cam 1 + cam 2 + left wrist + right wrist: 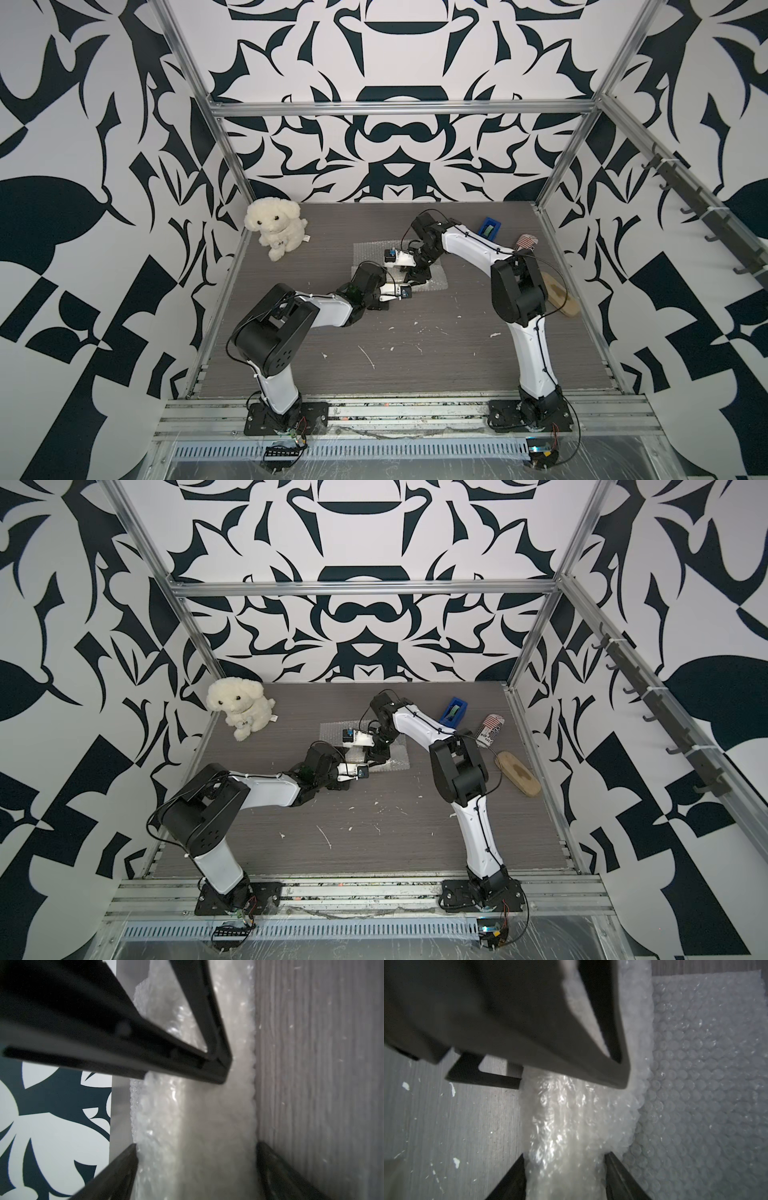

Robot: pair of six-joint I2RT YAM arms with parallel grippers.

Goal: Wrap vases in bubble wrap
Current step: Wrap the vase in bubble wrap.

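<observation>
**Two arms at the roll.** Both arms met over the bubble wrap (366, 252) at the far middle of the grey table (415, 353). The left arm (316, 307) stretched low from its near-left base, its forearm almost level and its wrist turned toward the sheet. The right arm (469, 245) rose from its near-right base and ran its white forearm toward the far side. It then bent back at the wrist, so that its gripper pointed toward the near side. Between them lay the vase (571, 1130), a pale shape rolled inside the wrap, with part of the sheet flat beside it. The right gripper (564, 1154) clamped the roll from both sides. The left gripper (196, 1144) straddled the roll with its jaws wide; whether they pressed it could not be told.
</observation>
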